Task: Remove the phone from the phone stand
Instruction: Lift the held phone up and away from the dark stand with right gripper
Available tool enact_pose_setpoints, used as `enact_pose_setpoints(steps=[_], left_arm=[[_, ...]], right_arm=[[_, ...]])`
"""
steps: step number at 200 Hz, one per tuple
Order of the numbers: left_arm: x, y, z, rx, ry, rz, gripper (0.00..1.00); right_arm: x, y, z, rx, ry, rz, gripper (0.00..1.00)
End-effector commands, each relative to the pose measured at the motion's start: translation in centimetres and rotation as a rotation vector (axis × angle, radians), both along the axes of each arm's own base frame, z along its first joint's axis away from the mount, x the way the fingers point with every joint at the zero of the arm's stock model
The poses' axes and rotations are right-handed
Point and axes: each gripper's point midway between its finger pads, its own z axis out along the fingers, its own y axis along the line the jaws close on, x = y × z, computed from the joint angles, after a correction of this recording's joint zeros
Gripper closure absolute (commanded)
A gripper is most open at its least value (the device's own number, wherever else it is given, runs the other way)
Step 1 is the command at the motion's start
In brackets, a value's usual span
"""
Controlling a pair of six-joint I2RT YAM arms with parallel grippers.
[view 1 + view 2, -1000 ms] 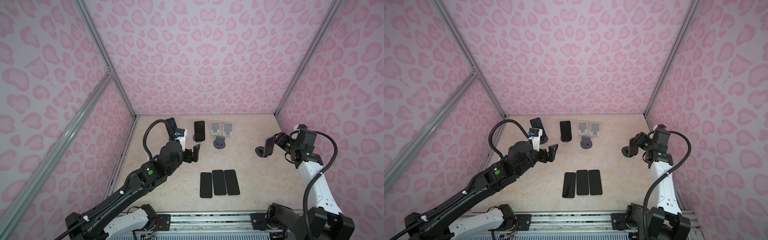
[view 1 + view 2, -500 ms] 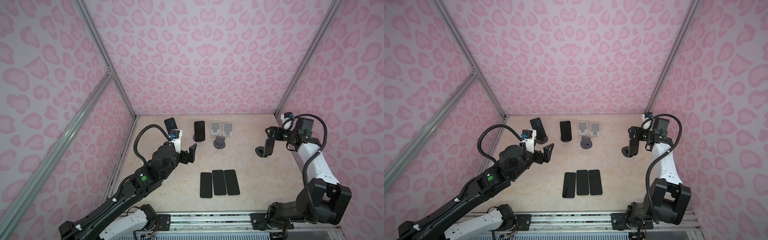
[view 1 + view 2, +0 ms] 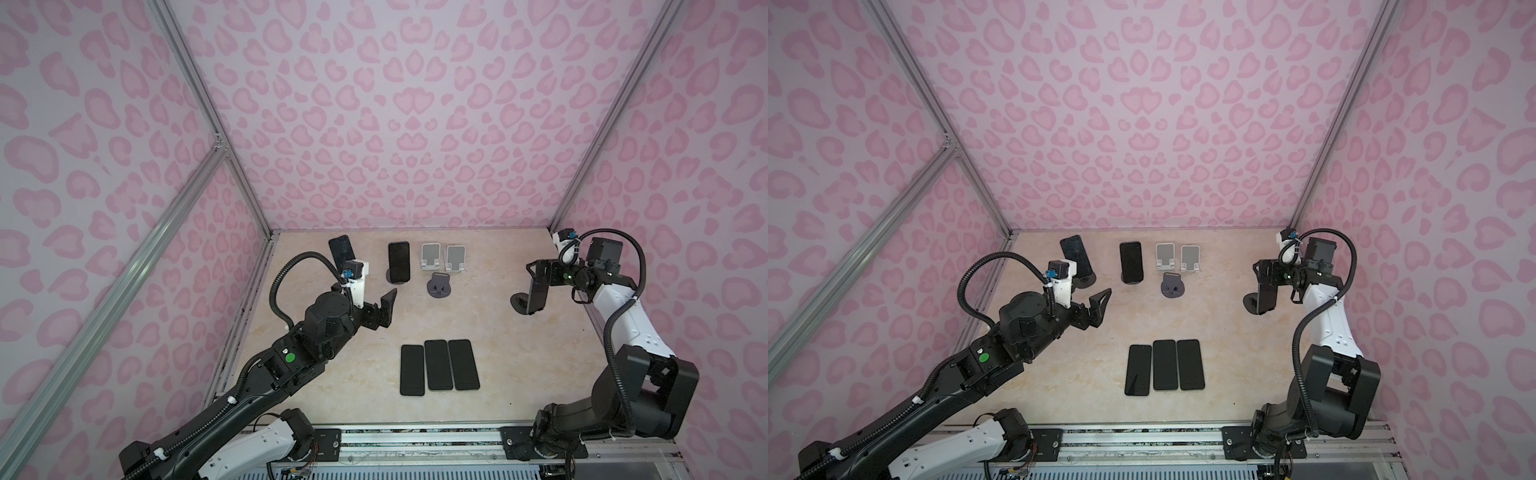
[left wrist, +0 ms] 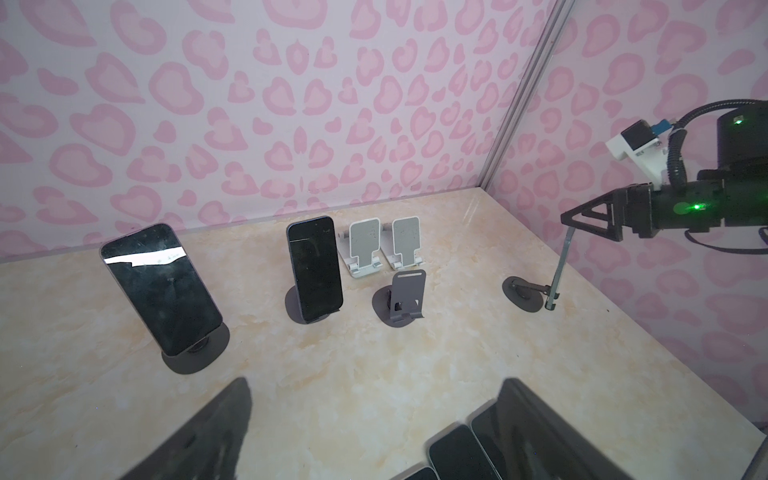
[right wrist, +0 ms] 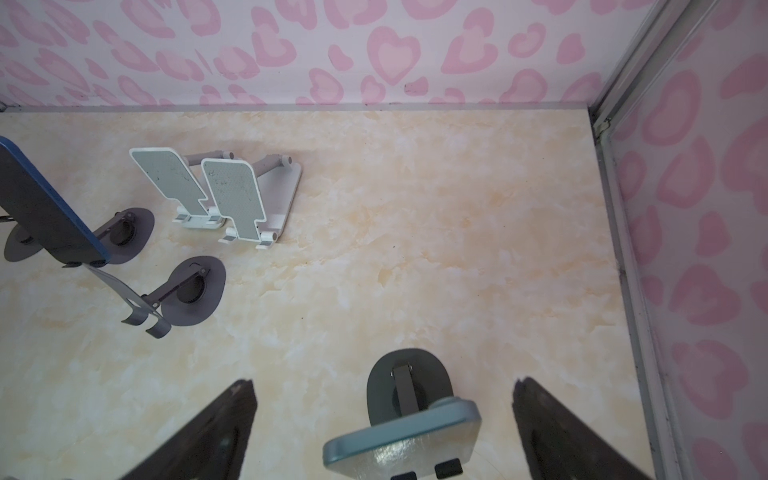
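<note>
Presently, the right gripper (image 3: 539, 272) stands fully open and empty. Its 2 fingers (image 5: 216, 432) straddle the upper end of the phone (image 5: 405, 442), with a clear gap on each side. The phone leans on its phone stand (image 5: 380, 386) near the right edge of the tabletop (image 3: 478, 324).

Recommended procedure:
- Centre the phone between the fingers, since it sits nearer 1 of them.
- Close on its long side edges.
- Lift along the backrest until the bottom lip is cleared.

A sideways pull would probably tip the light stand. The left gripper (image 3: 384, 309), open and empty, hovers toward the left edge, well apart.
</note>
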Motion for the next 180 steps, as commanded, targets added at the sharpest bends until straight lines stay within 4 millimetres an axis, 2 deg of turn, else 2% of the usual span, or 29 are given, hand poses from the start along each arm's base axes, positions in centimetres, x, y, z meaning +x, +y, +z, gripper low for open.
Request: enact_pose_setpoints(steps=[1,89,129,180], left_arm=[[0.1,-0.1,1.1,-0.023,-0.043,-0.003,0.05],[0.0,-0.1,1.3,-0.027,-0.048,-0.009,0.05],[0.1,-0.1,1.2,-0.025,-0.049,-0.006,0.05],[0.2,-0.2,1.1,-0.023,-0.049,-0.003,0.05]], right_arm=[[-0.2,0.6,-0.8,0.002,0.029,0.038,0.01],[0.1,-0.6,-2.5,-0.057,0.083,-0.002,0.01],[-0.1,-0.1,-4.1,-0.045,0.133,0.027,0.02],[-0.5,-0.1,-5.4,-0.033,0.158,0.021,0.07]])
